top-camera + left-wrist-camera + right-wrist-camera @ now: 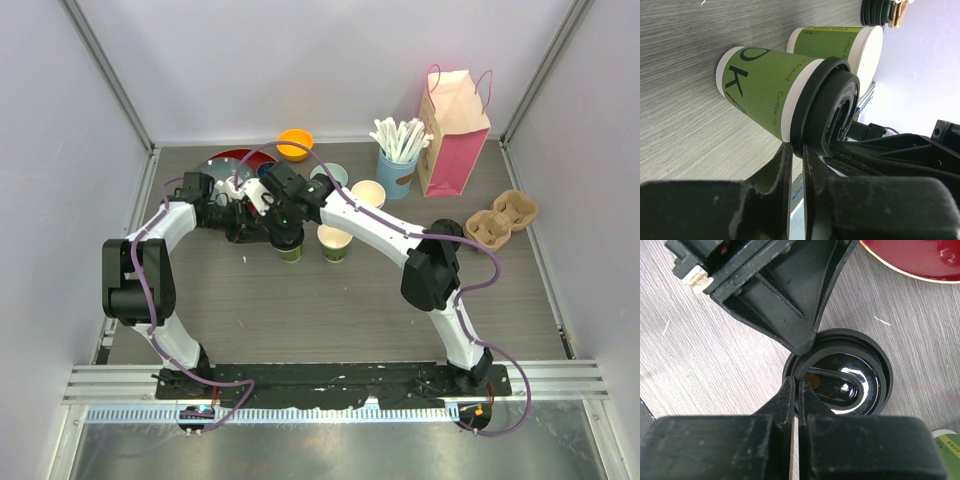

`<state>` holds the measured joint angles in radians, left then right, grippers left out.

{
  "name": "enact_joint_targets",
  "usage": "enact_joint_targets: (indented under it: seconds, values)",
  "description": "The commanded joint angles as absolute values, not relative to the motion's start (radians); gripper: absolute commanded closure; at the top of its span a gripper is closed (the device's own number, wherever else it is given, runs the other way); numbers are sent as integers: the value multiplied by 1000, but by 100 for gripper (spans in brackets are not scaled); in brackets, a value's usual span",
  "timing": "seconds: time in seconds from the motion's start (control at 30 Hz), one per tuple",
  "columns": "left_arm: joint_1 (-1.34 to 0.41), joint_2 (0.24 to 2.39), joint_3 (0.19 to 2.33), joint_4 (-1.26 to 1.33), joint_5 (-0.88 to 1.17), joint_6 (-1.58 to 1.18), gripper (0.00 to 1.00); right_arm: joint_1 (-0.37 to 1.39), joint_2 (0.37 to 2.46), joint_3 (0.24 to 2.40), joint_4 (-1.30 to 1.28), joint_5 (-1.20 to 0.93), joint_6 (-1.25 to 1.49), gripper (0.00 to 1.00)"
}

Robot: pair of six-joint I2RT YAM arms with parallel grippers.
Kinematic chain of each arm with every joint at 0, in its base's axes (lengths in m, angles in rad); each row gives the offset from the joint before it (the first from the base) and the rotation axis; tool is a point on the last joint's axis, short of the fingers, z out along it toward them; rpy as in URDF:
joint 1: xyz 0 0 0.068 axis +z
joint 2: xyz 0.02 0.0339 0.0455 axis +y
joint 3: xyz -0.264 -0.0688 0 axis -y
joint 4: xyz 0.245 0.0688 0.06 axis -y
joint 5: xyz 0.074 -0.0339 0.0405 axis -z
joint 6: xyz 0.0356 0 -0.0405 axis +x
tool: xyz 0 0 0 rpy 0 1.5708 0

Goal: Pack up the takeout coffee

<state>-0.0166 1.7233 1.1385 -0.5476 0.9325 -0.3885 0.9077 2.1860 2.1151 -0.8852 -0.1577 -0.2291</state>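
Note:
A green-patterned paper cup (pixel 291 252) stands mid-table with a round black lid (pixel 840 375) on its top. In the left wrist view the cup (pixel 760 95) and its lid (pixel 830 115) show from the side. My left gripper (pixel 797 152) is shut on the lid's rim from the left (pixel 262 222). My right gripper (pixel 796 387) is shut on the lid's rim from above (pixel 287 232). A second green cup (pixel 334 243) stands just right of the first, open, with no lid; it also shows in the left wrist view (pixel 840 45).
A cardboard cup carrier (pixel 502 218) lies at the right. A pink paper bag (pixel 452 135) and a light-blue cup of white sticks (pixel 398 160) stand at the back right. A cream cup (pixel 368 193), an orange bowl (pixel 294 143) and a red plate (pixel 232 160) sit behind.

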Motion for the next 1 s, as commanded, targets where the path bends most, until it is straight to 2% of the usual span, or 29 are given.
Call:
enact_joint_targets:
  seconds: [0.0, 0.17, 0.3, 0.43, 0.97]
  values:
    - [-31, 1769, 1108, -569, 772, -311, 89, 922, 2178, 2042, -888, -209, -218, 99]
    - [-31, 1753, 1124, -565, 805, -311, 89, 899, 2160, 2014, -867, -215, -198, 99]
    - [-31, 1674, 1150, -558, 836, -299, 75, 897, 2152, 2043, -870, -210, -192, 99]
    - [-14, 1628, 1184, -569, 831, -296, 68, 894, 2161, 2079, -896, -177, -196, 99]
    - [-5, 1655, 1187, -572, 853, -321, 67, 899, 2169, 2138, -942, -156, -255, 99]
